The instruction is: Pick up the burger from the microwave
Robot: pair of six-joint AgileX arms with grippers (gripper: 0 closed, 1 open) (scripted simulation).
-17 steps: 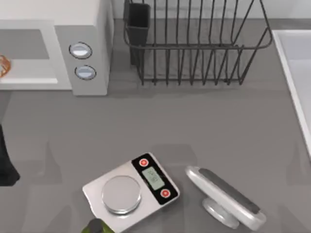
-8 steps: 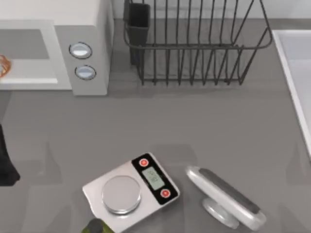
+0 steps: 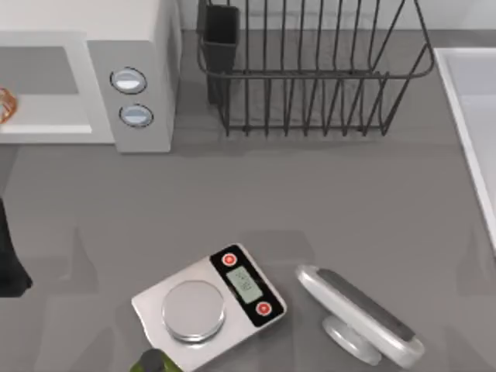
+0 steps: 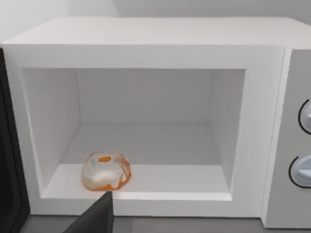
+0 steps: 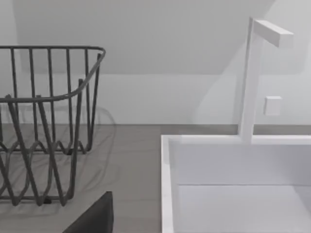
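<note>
The white microwave [image 3: 132,46] stands at the table's back left, its grey dial panel facing forward and its cavity open. The burger [image 3: 5,105] peeks in at the top view's left edge, on the cavity floor. In the left wrist view the microwave [image 4: 155,43] faces the camera. The burger [image 4: 105,171], orange-brown with a pale glossy top, lies near the cavity's front lip. A dark part of my left gripper [image 4: 97,218] shows just in front of and below the burger, outside the cavity. A dark part of my right gripper [image 5: 95,216] shows near the sink [image 5: 233,184].
A dark wire dish rack [image 3: 310,70] stands at the back centre. The white sink [image 3: 473,116] runs along the right side. A silver scale [image 3: 205,306] with red buttons and a white tilted device [image 3: 356,314] sit near the front. The microwave's dark door [image 4: 7,170] hangs open.
</note>
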